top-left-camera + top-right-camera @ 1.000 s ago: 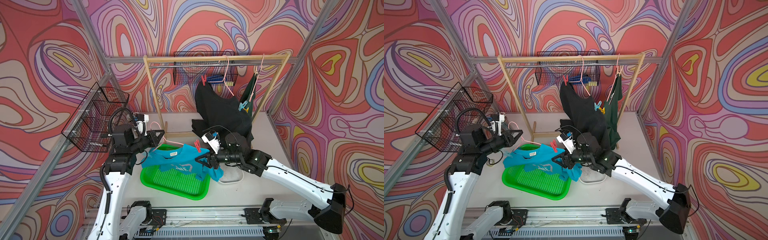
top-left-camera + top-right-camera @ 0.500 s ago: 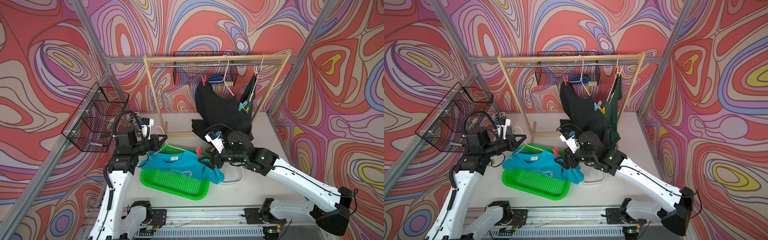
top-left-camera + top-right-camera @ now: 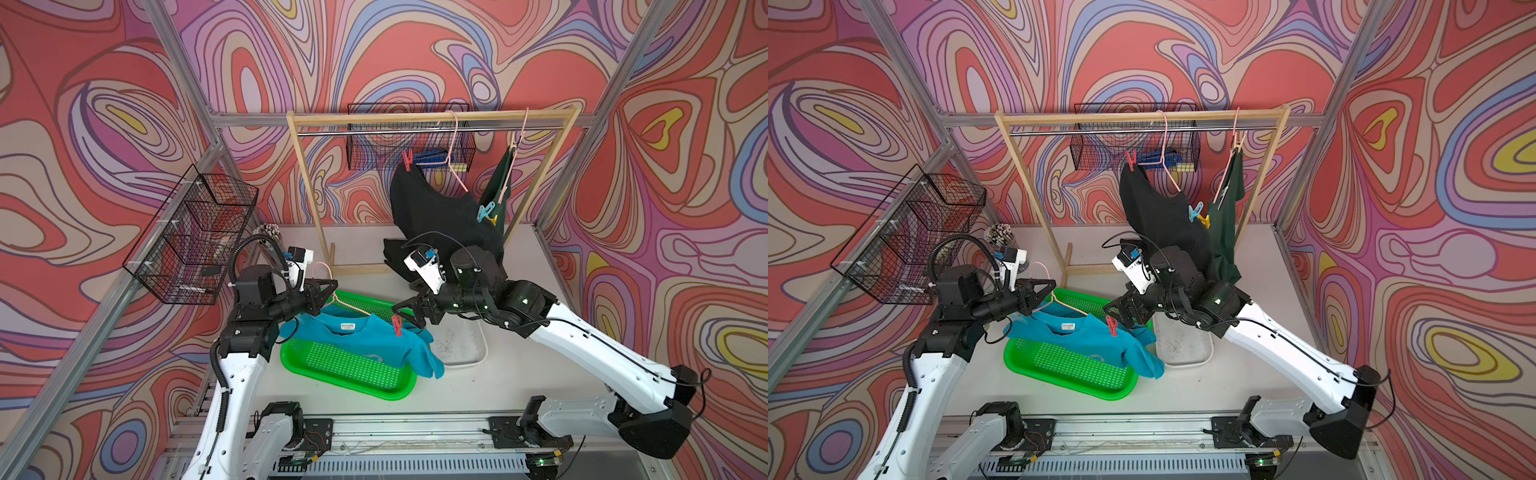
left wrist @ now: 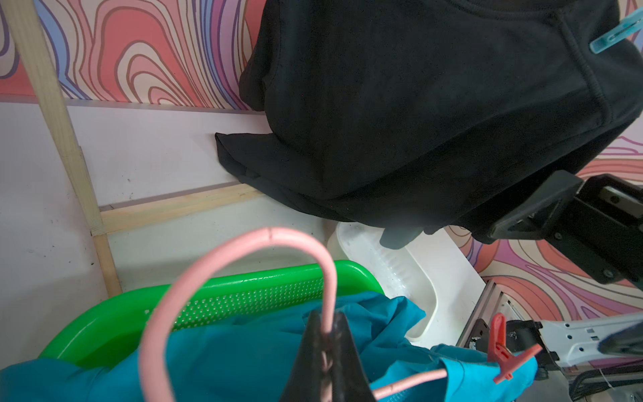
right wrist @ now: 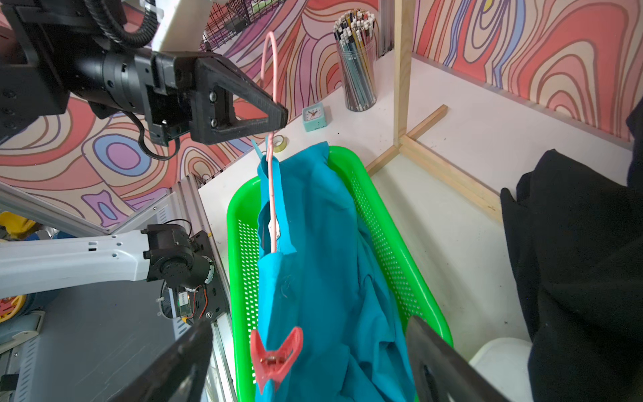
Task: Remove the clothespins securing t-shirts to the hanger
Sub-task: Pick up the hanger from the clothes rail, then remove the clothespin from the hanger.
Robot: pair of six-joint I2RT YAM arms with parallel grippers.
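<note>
My left gripper (image 3: 330, 291) (image 4: 327, 320) is shut on the pink hanger (image 5: 270, 87), and holds it over the green tray. The turquoise t-shirt (image 3: 365, 340) (image 5: 313, 243) hangs from it. One red clothespin (image 3: 397, 325) (image 3: 1111, 325) (image 5: 275, 358) grips the shirt's shoulder. My right gripper (image 3: 409, 316) (image 5: 308, 325) stands open around that pin, without touching it. On the rack, the black t-shirt (image 3: 440, 216) carries a red clothespin (image 3: 407, 160) and a light blue one (image 3: 485, 210). A yellow clothespin (image 3: 492, 219) sits by the dark green t-shirt (image 3: 1225, 216).
The green tray (image 3: 353, 374) lies under the shirt, with a white tray (image 3: 465, 345) to its right. The wooden rack (image 3: 432, 118) stands behind. A wire basket (image 3: 195, 237) hangs on the left wall. A pencil cup (image 5: 356, 66) and a small clock (image 5: 314, 116) stand back left.
My right gripper's jaws have spread wide around the red clothespin. The left gripper has lowered the hanger and shirt a little toward the tray.
</note>
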